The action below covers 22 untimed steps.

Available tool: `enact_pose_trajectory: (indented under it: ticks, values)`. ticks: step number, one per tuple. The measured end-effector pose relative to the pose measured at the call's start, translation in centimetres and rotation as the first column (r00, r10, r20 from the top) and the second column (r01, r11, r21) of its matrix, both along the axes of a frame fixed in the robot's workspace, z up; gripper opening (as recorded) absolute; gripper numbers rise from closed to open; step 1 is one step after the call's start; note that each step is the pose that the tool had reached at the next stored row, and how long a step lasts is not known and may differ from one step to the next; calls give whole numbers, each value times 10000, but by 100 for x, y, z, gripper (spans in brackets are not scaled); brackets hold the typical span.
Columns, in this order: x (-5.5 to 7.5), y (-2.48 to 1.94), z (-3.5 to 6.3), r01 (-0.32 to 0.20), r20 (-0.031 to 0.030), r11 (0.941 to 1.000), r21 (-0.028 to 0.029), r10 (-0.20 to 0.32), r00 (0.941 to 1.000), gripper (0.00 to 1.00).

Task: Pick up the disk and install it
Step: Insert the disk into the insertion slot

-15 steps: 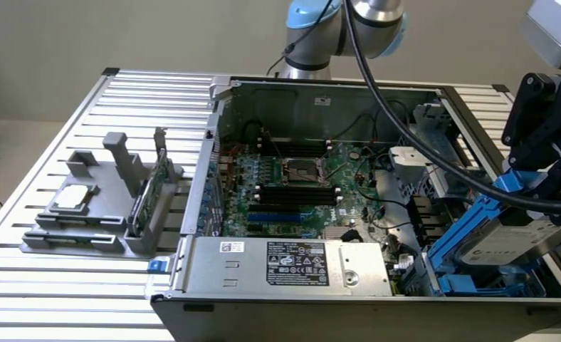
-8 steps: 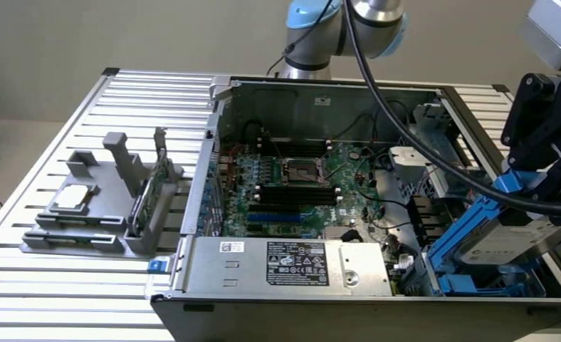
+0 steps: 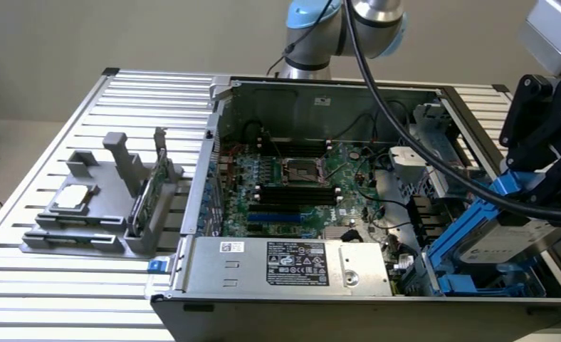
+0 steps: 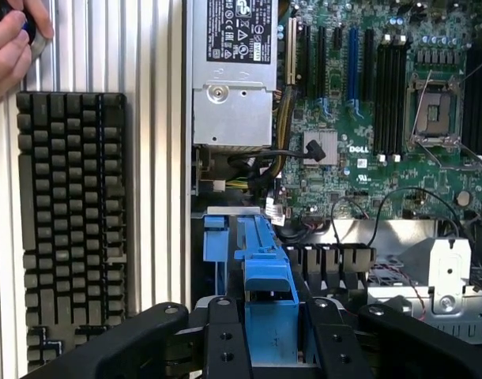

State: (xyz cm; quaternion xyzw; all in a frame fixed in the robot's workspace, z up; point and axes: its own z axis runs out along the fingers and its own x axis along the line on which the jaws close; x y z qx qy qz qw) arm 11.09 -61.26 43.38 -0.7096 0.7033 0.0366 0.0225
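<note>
The gripper [image 3: 527, 196] is clamping the disk [image 3: 510, 241] by its blue carrier rails. Its black fingers [image 4: 225, 335] are pressing in on either side of the blue frame, so it is standing partly closed around the drive with nothing loose between. In the exterior view the disk is hanging tilted at the exterior view's right, over the corner of the open computer case [image 3: 290, 89], with its silver face and white label showing. Its lower end is dipping toward the blue drive bay [image 3: 480, 281]; whether the two are touching cannot be told. In the wrist view the blue carrier of the disk [image 4: 269, 268] is sitting between the fingers, just beside the motherboard [image 4: 383, 118] and the silver power supply [image 4: 233, 95]. The case is lying on the slatted desk [image 3: 53, 299]. Well apart from it, at the exterior view's left, a grey holder [image 3: 119, 239] is carrying a small square chip [image 3: 76, 199] and an upright green card [image 3: 147, 196]. A black keyboard [image 4: 71, 213] is lying beside the case, and a person's hand [image 4: 12, 39] is showing near one end of it.
</note>
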Motion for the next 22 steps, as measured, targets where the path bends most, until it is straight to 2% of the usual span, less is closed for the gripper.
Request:
enact_pose_trajectory:
  ticks: [11,22]
  values:
    - [-1,-12,-65,-100,-1,9999,85,100,9999,33]
    - [-4,-18,-83,-144,0,9998,108,144,9999,34]
